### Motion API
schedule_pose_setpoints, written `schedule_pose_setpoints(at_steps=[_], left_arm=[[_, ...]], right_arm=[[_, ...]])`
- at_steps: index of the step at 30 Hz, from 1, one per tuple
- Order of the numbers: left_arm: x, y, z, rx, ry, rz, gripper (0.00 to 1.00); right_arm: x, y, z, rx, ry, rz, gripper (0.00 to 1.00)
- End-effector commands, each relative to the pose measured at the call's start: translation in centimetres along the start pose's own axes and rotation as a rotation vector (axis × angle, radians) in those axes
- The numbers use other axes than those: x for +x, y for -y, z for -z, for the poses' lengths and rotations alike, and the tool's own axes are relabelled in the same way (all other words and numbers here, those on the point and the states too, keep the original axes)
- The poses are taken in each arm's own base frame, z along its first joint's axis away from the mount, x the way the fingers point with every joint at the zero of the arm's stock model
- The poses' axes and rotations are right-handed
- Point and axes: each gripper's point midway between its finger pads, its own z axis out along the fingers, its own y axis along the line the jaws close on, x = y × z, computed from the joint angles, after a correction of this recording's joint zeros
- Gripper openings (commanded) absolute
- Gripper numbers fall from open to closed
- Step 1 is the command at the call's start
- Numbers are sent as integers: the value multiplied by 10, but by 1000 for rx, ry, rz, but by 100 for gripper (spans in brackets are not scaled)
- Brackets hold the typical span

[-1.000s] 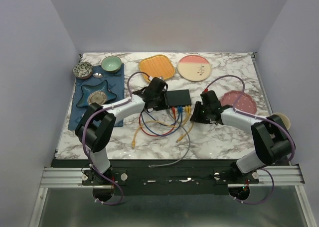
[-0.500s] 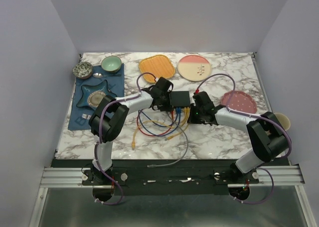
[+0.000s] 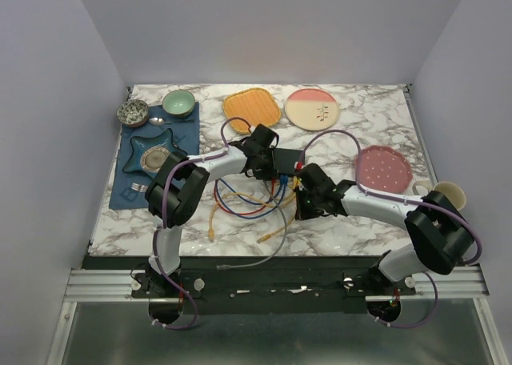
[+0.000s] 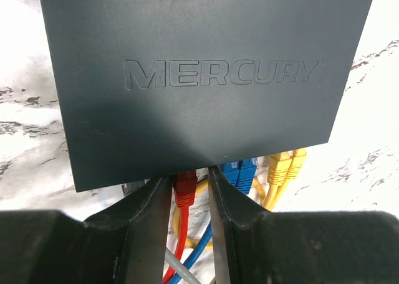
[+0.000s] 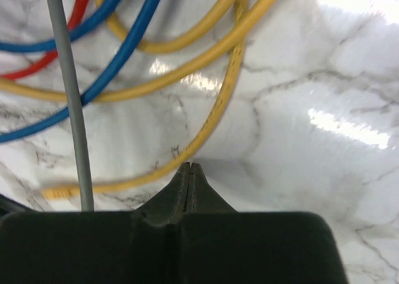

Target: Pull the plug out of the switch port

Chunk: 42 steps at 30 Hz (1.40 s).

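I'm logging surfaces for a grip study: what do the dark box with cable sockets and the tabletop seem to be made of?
The flat dark grey switch box looks like matte moulded plastic: dull, even sheen, with a brand name embossed in its top. The white grey-veined tabletop looks like polished marble or a marble-print laminate; bright glare patches show a glossy finish.

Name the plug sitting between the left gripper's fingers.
The red plug, second from left in the switch; the blue and yellow plugs sit to its right, outside the fingers.

Two bowls [image 3: 133,112], three plates [image 3: 312,108] (one switch [image 3: 286,157]).
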Motion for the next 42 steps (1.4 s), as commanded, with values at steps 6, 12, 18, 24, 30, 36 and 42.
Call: schedule_pose_setpoints(at_steps=[6,12,18,24,30,36,42], left_arm=[[-9,-1,-7,13,12,44,37],[-12,-1,4,17,41,44,38],[-11,-1,6,28,50,61,37],[-6,-6,9,36,66,96,38],[-4,-6,13,47,76,106,38],[-2,-5,11,59,75,127,38],[2,-7,9,59,67,135,38]], right_arm=[[36,-2,17,23,-96,69,5],[3,13,32,146,51,31,72],[-4,20,11,201,67,-9,71],[-23,13,-8,211,95,-75,55],[-39,10,6,207,170,-98,53],[-40,15,3,234,167,-109,56],[-40,15,-28,249,100,-92,48]])
